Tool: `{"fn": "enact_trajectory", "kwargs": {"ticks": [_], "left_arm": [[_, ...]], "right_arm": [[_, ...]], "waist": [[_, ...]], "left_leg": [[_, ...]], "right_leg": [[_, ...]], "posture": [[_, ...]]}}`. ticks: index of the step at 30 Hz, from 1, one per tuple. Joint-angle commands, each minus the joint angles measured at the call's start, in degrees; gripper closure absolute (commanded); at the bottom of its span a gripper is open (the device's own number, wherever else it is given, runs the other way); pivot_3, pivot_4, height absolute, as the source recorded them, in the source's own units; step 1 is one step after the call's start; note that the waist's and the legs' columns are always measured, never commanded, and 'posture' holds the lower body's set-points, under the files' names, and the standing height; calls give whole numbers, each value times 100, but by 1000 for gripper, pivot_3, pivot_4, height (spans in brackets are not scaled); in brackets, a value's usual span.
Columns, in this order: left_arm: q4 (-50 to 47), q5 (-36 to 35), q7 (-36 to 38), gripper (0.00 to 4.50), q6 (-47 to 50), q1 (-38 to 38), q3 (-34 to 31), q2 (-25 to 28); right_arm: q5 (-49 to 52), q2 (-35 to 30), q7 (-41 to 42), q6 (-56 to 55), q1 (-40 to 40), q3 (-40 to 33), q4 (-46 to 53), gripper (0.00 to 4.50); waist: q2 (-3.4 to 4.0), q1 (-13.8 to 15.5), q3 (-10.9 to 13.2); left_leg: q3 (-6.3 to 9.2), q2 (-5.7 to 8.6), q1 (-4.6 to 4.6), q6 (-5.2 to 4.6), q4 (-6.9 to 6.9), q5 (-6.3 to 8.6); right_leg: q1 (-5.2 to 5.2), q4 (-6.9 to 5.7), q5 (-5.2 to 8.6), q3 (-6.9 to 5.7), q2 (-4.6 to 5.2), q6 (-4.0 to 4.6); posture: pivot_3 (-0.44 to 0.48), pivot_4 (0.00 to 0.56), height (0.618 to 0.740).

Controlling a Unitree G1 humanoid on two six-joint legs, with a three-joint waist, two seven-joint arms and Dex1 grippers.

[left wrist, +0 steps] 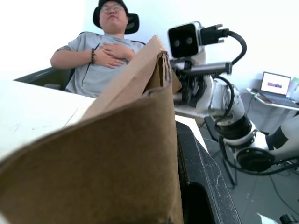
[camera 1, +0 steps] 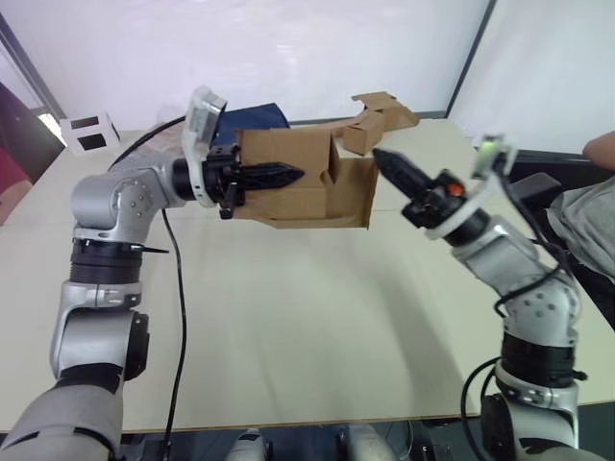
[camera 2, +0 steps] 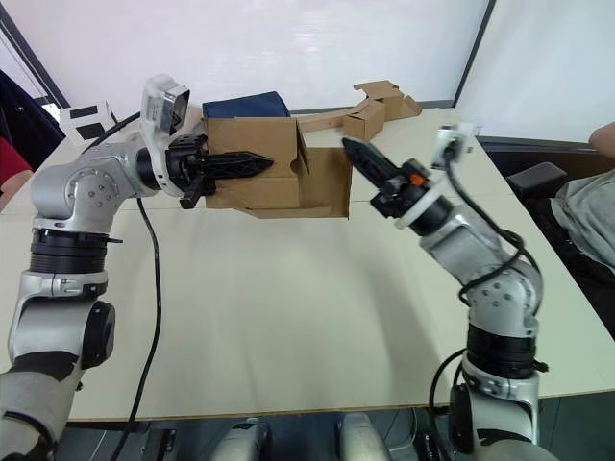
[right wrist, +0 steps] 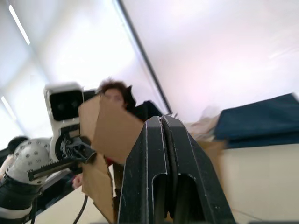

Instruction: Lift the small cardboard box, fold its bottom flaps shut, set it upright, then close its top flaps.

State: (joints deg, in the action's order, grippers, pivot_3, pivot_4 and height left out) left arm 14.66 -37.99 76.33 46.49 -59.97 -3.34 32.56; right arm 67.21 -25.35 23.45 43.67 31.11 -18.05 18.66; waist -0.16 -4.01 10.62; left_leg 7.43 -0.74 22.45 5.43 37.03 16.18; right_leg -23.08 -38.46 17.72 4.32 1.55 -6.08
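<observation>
My left gripper holds the small cardboard box in the air above the table, lying on its side. It is shut on the box's wall, and one black finger lies along the outside of the front wall. In the left wrist view the brown wall sits right against a finger. An open flap sticks out at the box's right end; I cannot tell whether it is a bottom or a top flap. My right gripper is shut and empty, its tip right by that flap's upper edge; its fingers are pressed together.
A cluster of brown cardboard boxes with a long strip lies at the table's back edge. A dark blue object sits behind the held box, a small white box at the back left. A black cable crosses the table. A person sits at the right.
</observation>
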Motion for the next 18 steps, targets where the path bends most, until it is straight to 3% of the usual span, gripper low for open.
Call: {"fn": "enact_trajectory", "kwargs": {"ticks": [1,7,18], "left_arm": [[-11,-28,28,4500,-169,-188,-94,51],[6,-71,62,4500,-182,-279,-63,13],[-354,-244,235,4500,125,-176,-6,104]], "right_arm": [[119,-518,633,438,-605,224,432,4480],[-395,-705,942,353,-978,823,721,4480],[-1222,-283,945,-241,-580,1103,303,4480]], "waist": [[0,2,0],[1,-2,1],[-1,5,2]], "left_leg": [[0,0,0,0,0,0],[-6,0,-1,-2,7,1],[-5,0,1,0,6,0]], "right_leg": [[0,0,0,0,-1,0],[0,-3,0,5,-2,0],[1,1,0,4,0,-1]], "posture": [[0,150,740],[0,150,740],[0,150,740]]}}
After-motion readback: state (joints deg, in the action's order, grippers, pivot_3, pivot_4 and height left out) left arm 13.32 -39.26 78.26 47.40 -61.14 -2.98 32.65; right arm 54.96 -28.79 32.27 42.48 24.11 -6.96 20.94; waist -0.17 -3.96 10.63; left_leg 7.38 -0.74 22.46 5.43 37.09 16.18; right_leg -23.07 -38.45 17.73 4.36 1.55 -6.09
